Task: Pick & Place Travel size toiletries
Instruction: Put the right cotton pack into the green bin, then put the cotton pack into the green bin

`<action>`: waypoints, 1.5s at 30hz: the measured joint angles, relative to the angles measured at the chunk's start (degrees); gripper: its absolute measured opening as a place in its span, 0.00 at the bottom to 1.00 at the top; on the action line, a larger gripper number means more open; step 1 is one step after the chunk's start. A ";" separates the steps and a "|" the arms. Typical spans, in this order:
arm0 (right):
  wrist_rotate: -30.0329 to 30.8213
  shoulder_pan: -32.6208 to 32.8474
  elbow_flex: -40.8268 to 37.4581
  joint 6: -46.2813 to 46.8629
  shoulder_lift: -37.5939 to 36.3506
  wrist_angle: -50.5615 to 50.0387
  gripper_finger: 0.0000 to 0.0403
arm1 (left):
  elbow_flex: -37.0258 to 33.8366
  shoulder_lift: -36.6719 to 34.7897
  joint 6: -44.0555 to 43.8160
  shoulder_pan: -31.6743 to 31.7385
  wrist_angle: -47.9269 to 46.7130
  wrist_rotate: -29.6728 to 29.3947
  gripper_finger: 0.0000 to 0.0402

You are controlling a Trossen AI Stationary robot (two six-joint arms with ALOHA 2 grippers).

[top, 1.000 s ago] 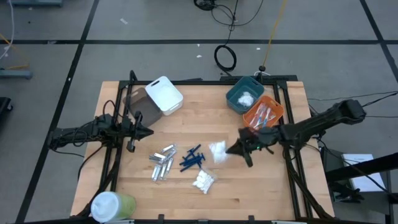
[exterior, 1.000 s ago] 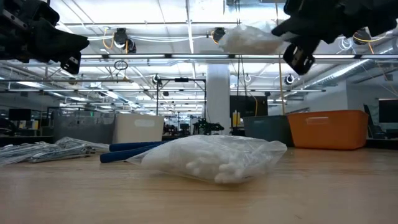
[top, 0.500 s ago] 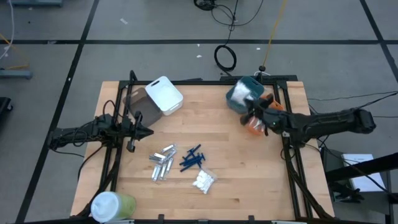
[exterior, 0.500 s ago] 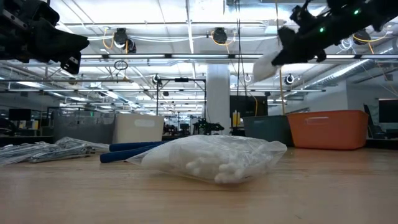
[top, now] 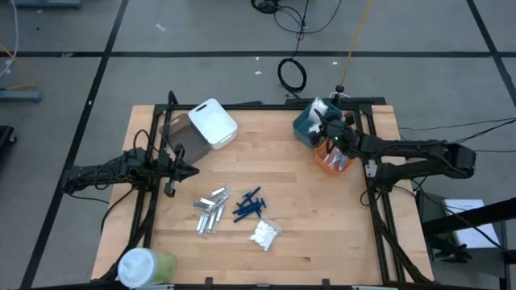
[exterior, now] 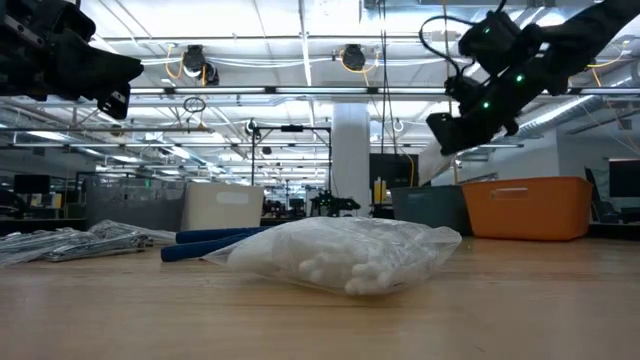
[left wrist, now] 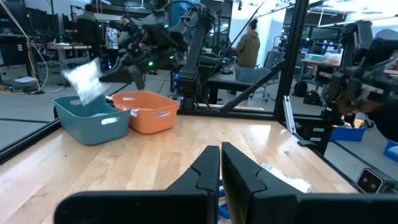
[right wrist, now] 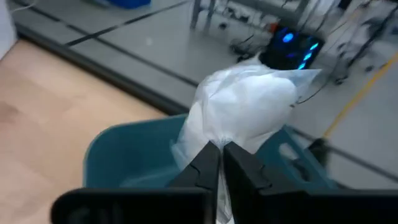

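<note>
white packet [right wrist: 239, 112] above teal bin [right wrist: 134, 155]

Right arm stretched in from table's right edge toward far right corner, forearm near level, wrist raised well above tabletop. Right gripper [top: 325, 122] at arm's far end, fingers [right wrist: 205, 165] pinched nearly together on white crinkly packet [right wrist: 245, 106]. Left arm lying along table's left edge, elbow out past frame, forearm pointing inward. Left gripper [top: 193, 171] hanging above tabletop, clear of it, fingers [left wrist: 208, 168] pressed together, nothing between them.
</note>
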 joint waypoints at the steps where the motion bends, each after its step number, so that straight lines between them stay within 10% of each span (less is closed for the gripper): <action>1: -1.97 -0.70 0.00 -0.02 0.84 0.55 0.06 | 0.00 0.01 0.00 0.00 0.00 0.00 0.04; 13: -15.32 -1.08 0.00 -3.76 -2.53 6.42 0.47 | 0.00 0.01 0.00 0.00 0.00 0.00 0.04; 17: -26.80 5.08 0.04 -8.57 -6.38 14.39 0.51 | 0.00 0.01 0.00 0.00 0.01 0.00 0.04; 22: -27.29 18.47 3.11 -12.00 -6.87 13.73 0.50 | 0.00 0.00 0.00 -0.01 0.00 -0.02 0.04; 32: -22.27 40.66 15.43 -10.55 8.20 2.55 0.56 | 0.00 0.01 0.00 -0.02 0.01 0.00 0.04; 45: -29.21 49.41 25.11 -2.72 30.65 2.66 0.63 | 0.00 0.01 0.00 0.00 0.00 0.00 0.04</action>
